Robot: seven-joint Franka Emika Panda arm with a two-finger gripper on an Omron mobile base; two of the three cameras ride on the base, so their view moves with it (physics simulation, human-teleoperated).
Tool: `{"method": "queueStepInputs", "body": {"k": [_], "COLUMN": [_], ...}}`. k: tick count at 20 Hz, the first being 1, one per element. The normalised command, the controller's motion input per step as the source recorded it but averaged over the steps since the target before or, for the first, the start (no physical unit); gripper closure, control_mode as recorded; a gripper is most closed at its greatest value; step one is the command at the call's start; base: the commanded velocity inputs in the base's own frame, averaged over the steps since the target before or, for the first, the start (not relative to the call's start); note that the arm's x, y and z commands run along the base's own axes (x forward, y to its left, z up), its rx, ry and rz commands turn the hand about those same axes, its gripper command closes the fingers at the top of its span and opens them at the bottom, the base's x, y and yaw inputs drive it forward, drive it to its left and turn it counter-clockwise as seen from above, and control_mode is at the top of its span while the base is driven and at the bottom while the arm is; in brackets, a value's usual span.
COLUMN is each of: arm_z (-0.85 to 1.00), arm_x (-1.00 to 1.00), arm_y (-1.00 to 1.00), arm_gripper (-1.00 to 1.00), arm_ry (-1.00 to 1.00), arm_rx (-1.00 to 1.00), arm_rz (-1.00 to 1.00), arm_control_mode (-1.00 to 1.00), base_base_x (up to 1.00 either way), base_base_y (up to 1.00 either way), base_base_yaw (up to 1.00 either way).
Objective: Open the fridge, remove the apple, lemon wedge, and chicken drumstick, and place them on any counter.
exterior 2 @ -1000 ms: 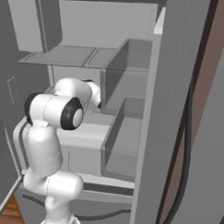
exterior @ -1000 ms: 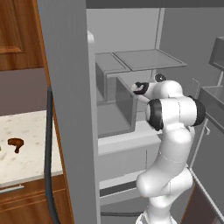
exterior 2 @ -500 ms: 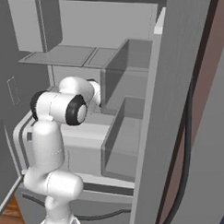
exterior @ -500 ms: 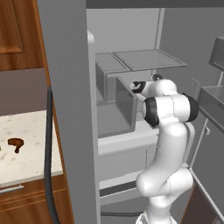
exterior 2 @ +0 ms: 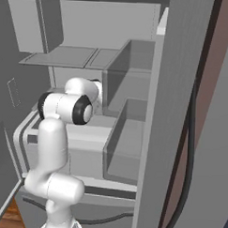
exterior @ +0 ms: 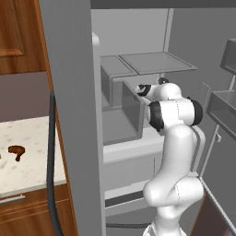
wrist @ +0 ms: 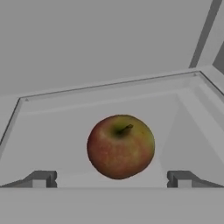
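Grey, flat and matte, the fridge (exterior: pixel 69 92) stands with its doors swung open, and one long dark handle (exterior: pixel 51 175) runs down the edge of the near door in the left base view. Inside are smooth pale walls, two thin flat shelf plates side by side near the top, and box-shaped bins with square corners below them.

One apple (wrist: pixel 120 146) lies on the pale floor of a fridge compartment, seen in the hand view: round, glossy, mottled red and yellow-green, with a short dark stem at its top. It rests well apart from the compartment's side walls.

The tool (wrist: pixel 111 178) spreads wide, its two small dark finger tips (wrist: pixel 40 178) apart at either side of the apple, which sits between them and a little beyond, untouched. In the left base view the tool (exterior: pixel 142 89) shows only as a dark tip reaching into the fridge beside a bin wall.

The left base view alone gives the bench (exterior: pixel 32 166): a cream speckled stone top over brown wooden cabinets, left of the open door. On it lies one chicken drumstick (exterior: pixel 16 151), small, reddish-brown, thicker at one end.

The right base view gives the white arm (exterior 2: pixel 58 132) from the other side, its rounded segments and dark joint ring against the bins, and the second door with its dark handle at right
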Motion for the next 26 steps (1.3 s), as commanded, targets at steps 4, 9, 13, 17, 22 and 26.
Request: {"method": "queueStepInputs", "body": {"k": [4,9,13,17,22,26], "arm_z": [-0.07,-0.11,-0.18,-0.19,-0.18,-0.18], "arm_x": [0.26,0.16,0.03,0.08,0.2,0.25], "arm_y": [0.0,-0.01,-0.02,0.0,0.0,0.0], "arm_gripper": [-1.0,-1.0,-1.0,-1.0,1.0,1.0], "arm_ry": [0.0,0.01,0.01,0.01,0.0,0.0], "arm_rx": [0.01,0.0,0.0,0.0,0.0,0.0], "arm_rz": [0.0,0.0,0.0,0.0,0.0,0.0], "arm_control_mode": [-1.0,-1.0,-1.0,-1.0,-1.0,-1.0], "base_base_x": [0.0,0.0,0.0,0.0,0.0,0.0], "base_base_y": [0.0,0.0,0.0,0.0,0.0,0.0], "base_base_yaw": [0.0,0.0,0.0,0.0,0.0,0.0]}}
